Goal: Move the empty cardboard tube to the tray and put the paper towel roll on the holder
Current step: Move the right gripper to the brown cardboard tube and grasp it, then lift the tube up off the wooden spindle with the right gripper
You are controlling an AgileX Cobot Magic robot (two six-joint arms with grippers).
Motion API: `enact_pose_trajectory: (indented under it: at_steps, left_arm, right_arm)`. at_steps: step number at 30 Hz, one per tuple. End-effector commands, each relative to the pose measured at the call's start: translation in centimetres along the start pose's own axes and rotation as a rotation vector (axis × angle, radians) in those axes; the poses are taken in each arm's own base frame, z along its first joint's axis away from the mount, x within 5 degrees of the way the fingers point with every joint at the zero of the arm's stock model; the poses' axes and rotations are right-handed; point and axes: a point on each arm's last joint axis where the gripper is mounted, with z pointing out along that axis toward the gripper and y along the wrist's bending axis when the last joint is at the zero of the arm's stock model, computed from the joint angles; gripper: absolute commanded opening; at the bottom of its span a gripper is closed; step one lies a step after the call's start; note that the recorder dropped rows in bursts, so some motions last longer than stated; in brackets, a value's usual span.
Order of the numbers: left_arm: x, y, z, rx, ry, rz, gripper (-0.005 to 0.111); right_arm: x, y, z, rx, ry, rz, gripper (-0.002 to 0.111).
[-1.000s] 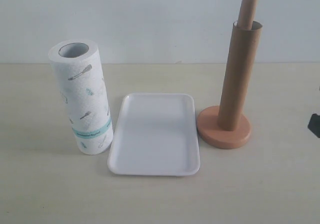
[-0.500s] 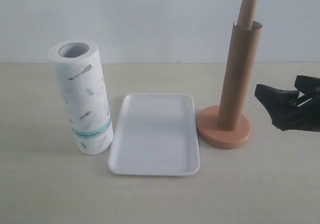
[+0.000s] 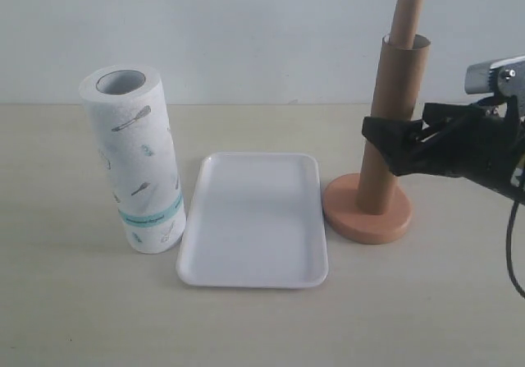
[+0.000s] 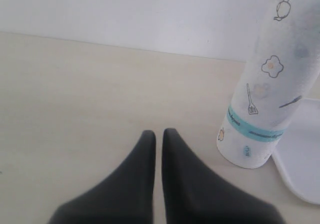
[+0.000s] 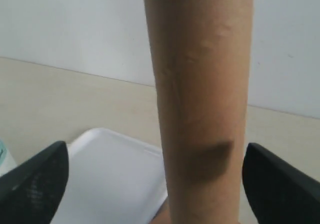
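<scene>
Exterior view: the table point(image 3: 82, 318) carries three items in a row. The tray point(image 3: 190, 277) lies flat in the middle and holds nothing. The paper towel roll point(image 3: 138, 162) stands upright on its left, just beside the rim. The holder point(image 3: 349, 211) stands on the tray's right, its round base just beside the rim.

The empty cardboard tube point(image 3: 399, 80) is sleeved over the holder's post. Its long axis is vertical, and only the post's rounded top shows above its upper edge.

The right gripper point(image 5: 159, 181) is the nearer arm. It reaches in level from the right at the tube's mid-height. Its jaws are spread wide and straddle the tube, one on each side. The right wrist view shows a clear gap only on the left, so nothing is grasped.

Judgement: once clamped, the tube must travel straight up along the post until its lower edge clears the top. Open room exists above. Sideways pull risks tipping the holder.

The left gripper point(image 4: 155, 134) is clenched on nothing, near the roll.
</scene>
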Motion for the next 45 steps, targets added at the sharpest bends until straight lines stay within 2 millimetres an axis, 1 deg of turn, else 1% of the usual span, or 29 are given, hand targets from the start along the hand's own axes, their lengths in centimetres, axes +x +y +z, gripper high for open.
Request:
enact_pose_trajectory:
  at_steps: [1, 5, 7, 8, 10, 15, 22, 25, 26, 29, 32, 35, 38, 41, 44, 45]
  left_arm:
    - [0.0, 0.0, 0.0, -0.001, -0.006, -0.006, 0.005]
    - [0.0, 0.0, 0.0, -0.001, -0.006, -0.006, 0.005]
    - [0.0, 0.0, 0.0, -0.001, -0.006, -0.006, 0.005]
    - [0.0, 0.0, 0.0, -0.001, -0.006, -0.006, 0.005]
    - [0.0, 0.0, 0.0, -0.001, -0.006, -0.006, 0.005]
    - [0.0, 0.0, 0.0, -0.001, -0.006, -0.006, 0.005]
    - [0.0, 0.0, 0.0, -0.001, -0.006, -0.006, 0.005]
    - [0.0, 0.0, 0.0, -0.001, -0.006, -0.006, 0.005]
    - [0.0, 0.0, 0.0, -0.001, -0.006, -0.006, 0.005]
    - [0.0, 0.0, 0.0, -0.001, -0.006, -0.006, 0.005]
    - [0.0, 0.0, 0.0, -0.001, -0.006, -0.006, 0.005]
    - [0.0, 0.0, 0.0, -0.001, -0.006, -0.006, 0.005]
    - [0.0, 0.0, 0.0, -0.001, -0.006, -0.006, 0.005]
    - [0.0, 0.0, 0.0, -0.001, -0.006, -0.006, 0.005]
    - [0.0, 0.0, 0.0, -0.001, -0.006, -0.006, 0.005]
    - [0.0, 0.0, 0.0, -0.001, -0.006, -0.006, 0.005]
  right_arm:
    - [-0.7, -0.9, 1.8, 0.031, -0.023, -0.001, 0.087]
    - [-1.4, -1.5, 3.0, 0.041, -0.036, -0.009, 0.087]
    - [-1.3, -1.8, 3.4, 0.051, -0.018, -0.010, 0.087]
    - [-1.3, -1.9, 3.5, 0.056, -0.010, -0.011, 0.085]
    - [-1.1, -2.1, 3.7, 0.065, 0.012, -0.012, 0.075]
    - [-1.1, -2.1, 3.7, 0.061, 0.006, 0.012, 0.042]
    - [-1.2, -2.0, 3.7, 0.050, -0.007, 0.026, 0.018]
    - [-1.5, -1.6, 3.7, 0.012, -0.040, 0.012, 0.002]
    - [-1.7, -1.5, 3.7, -0.006, -0.057, 0.005, 0.000]
    - [-2.0, -1.0, 3.7, -0.058, -0.100, -0.017, 0.000]
    - [-2.2, -0.8, 3.6, -0.071, -0.104, -0.029, 0.000]
    - [-2.5, -0.8, 3.3, -0.056, -0.082, -0.045, 0.000]
    - [-3.6, -0.8, 2.9, -0.026, -0.069, -0.074, 0.000]
    - [-5.7, -0.6, 2.4, -0.007, -0.098, -0.116, 0.000]
    - [-8.3, -0.1, 1.7, -0.013, -0.175, -0.112, 0.000]
    - [-9.5, 0.2, 1.3, -0.016, -0.206, -0.109, 0.000]
